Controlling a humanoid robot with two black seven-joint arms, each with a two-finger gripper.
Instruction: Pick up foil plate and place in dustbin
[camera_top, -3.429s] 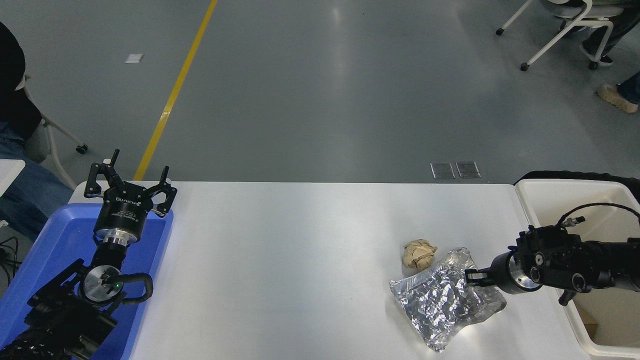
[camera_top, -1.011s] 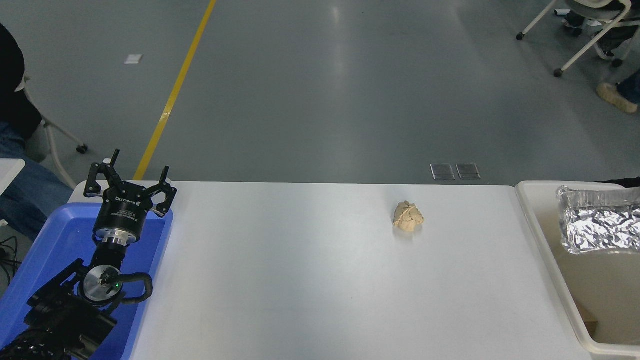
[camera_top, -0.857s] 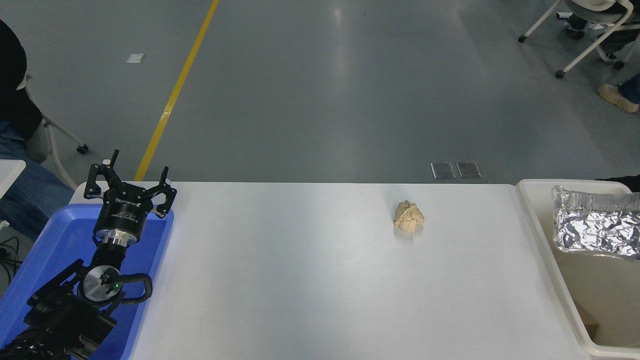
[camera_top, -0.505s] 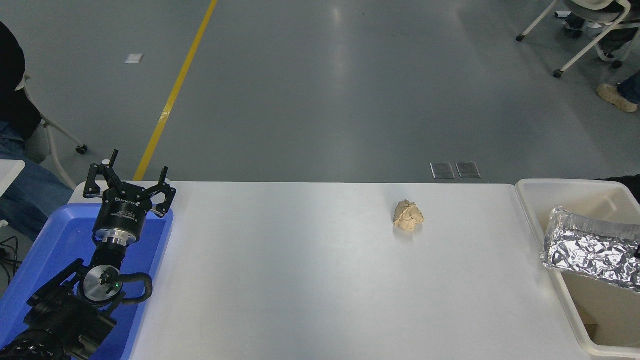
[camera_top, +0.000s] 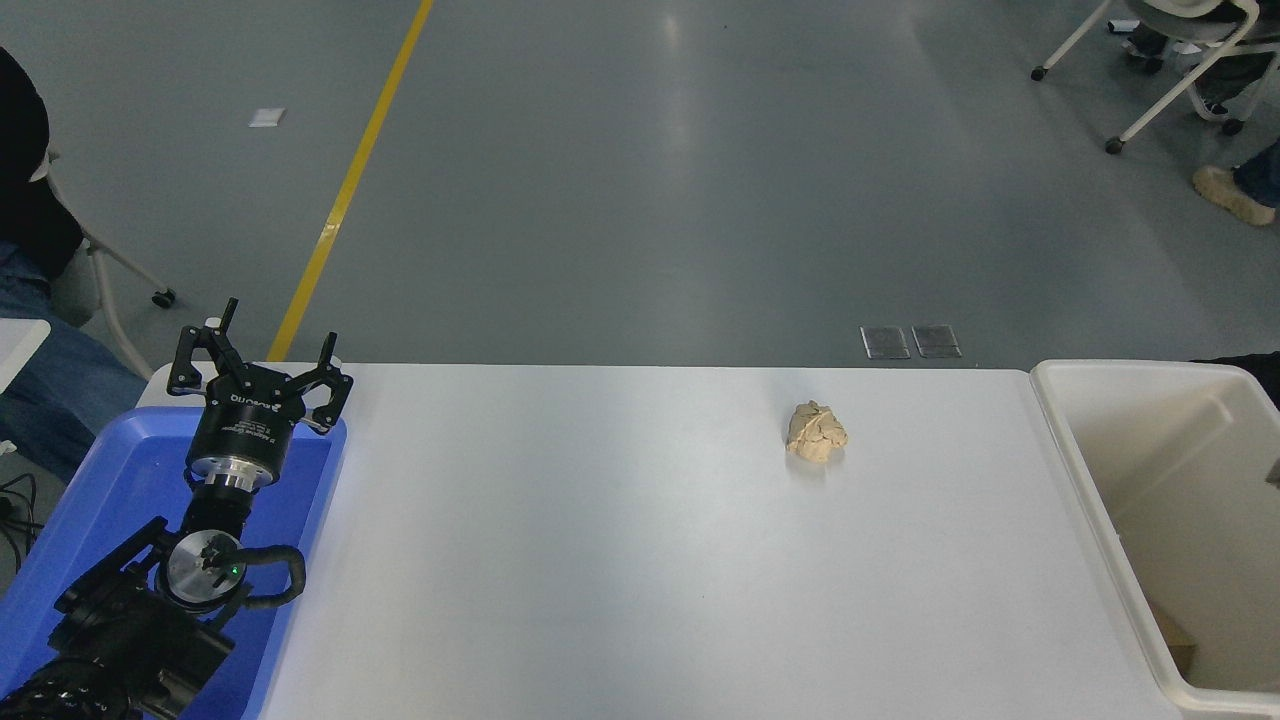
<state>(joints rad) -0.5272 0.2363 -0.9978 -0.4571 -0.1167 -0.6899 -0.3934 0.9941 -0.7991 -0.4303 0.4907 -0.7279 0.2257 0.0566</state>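
Note:
The foil plate is out of view; only a tiny grey sliver shows at the right picture edge over the dustbin, and I cannot tell what it is. The dustbin, cream-white with a thick rim, stands at the table's right end with its inside walls showing. My right arm and gripper are out of view. My left gripper is open and empty, parked at the lower left over the blue tray.
A small crumpled tan paper ball lies on the white table left of the dustbin. A blue shallow tray sits at the table's left end. A person sits at the far left; chairs and feet show at the top right.
The right arm lifted the foil plate off the table and carried it over the dustbin. The foil then sank and left view at the right edge. The paper ball shifted slightly up-left.

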